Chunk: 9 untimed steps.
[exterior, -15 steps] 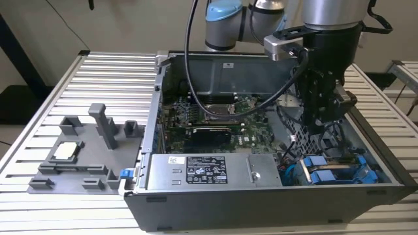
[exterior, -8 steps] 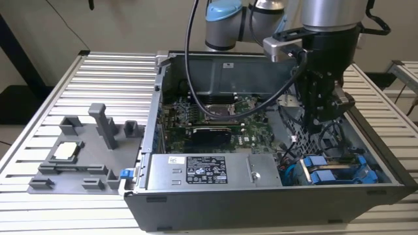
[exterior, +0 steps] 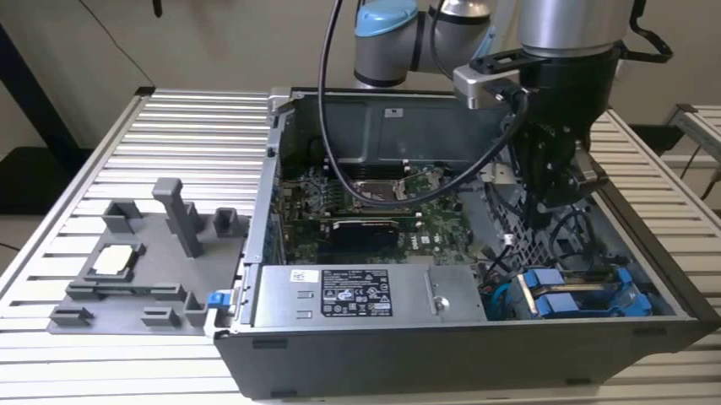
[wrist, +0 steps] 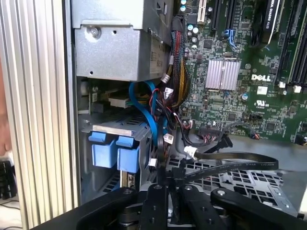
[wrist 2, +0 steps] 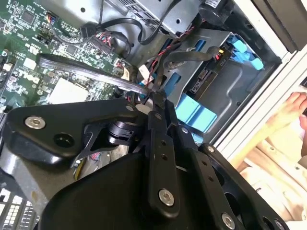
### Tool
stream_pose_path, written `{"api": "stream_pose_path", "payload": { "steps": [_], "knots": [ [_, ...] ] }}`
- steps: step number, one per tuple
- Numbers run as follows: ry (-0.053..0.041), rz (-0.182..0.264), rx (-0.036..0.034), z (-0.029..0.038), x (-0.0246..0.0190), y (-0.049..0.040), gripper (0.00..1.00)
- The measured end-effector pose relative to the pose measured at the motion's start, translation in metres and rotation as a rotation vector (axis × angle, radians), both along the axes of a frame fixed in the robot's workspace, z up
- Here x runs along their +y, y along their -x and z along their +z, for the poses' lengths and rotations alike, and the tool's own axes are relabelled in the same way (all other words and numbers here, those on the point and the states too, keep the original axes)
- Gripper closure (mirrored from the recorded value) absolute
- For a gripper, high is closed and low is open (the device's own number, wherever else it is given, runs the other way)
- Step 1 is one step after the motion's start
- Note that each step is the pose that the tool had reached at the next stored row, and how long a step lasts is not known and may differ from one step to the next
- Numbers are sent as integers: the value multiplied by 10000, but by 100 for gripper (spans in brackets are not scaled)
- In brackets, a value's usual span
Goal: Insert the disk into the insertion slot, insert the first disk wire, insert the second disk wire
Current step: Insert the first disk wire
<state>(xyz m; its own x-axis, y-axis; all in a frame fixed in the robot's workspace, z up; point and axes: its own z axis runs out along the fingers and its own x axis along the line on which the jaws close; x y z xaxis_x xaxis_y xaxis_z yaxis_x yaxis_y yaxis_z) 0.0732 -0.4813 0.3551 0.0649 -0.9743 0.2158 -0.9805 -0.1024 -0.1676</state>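
- The end effector (exterior: 539, 221) is lowered inside the open computer case (exterior: 451, 346), above the perforated grey cage (exterior: 529, 232) at the exterior view's right.
- In both wrist views its fingertips are closed on a flat black wire (wrist: 230, 165), which arcs away over the cage towards the motherboard (wrist: 249, 76).
- The same black wire (wrist 2: 86, 67) in the second wrist view curves across the green board.
- The disk (exterior: 575, 297), in its blue carrier, sits in the insertion slot (exterior: 636, 291) at the case's front corner on the exterior view's right, beside the grey metal box (exterior: 360, 295) with the sticker.
- Its blue tabs (wrist: 115, 151) show just beside the finger mount in the first wrist view.
- A grey fixture tray (exterior: 135, 270) lies on the slatted worktop (exterior: 192, 152) on the exterior view's left.
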Motion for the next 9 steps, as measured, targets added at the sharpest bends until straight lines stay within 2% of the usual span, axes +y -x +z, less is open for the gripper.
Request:
{"api": "stream_pose_path", "payload": {
  "steps": [6, 9],
  "knots": [
    [-38, 1, 1, -1, -2, -4, 84],
    [-37, 0, 43, 0, -21, -55, 84]
  ]
}}
